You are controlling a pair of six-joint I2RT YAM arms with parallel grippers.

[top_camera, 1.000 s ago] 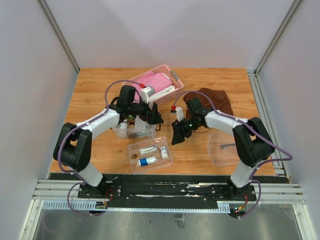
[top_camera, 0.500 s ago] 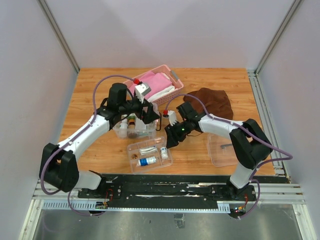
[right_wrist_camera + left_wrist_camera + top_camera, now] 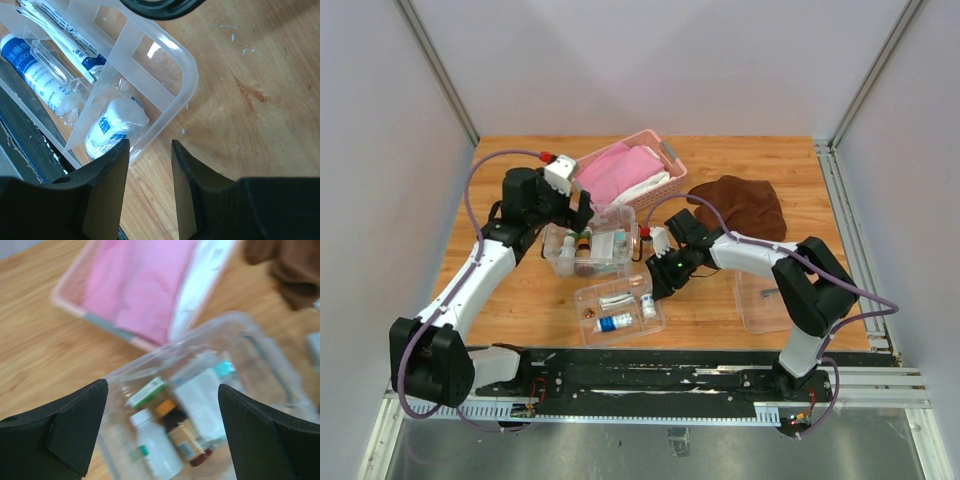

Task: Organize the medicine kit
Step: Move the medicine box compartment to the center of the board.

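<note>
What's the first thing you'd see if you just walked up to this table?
The bright pink basket at the back of the table jumps out. In front of it sits a clear box of little bottles, and in front of that a divided tray with the right gripper at its corner.

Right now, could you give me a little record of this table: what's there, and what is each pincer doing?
Clear box: middle of table, small bottles inside
Divided tray: in front of the box, holds white bottles and a packet
Lid: lying apart on the right
Pink basket: behind the box, pink cloth inside
Brown cloth: right of the basket
Left pincer: wide open, empty, over the box
Right pincer: jaws apart at the tray's corner, gripping nothing yet
</note>
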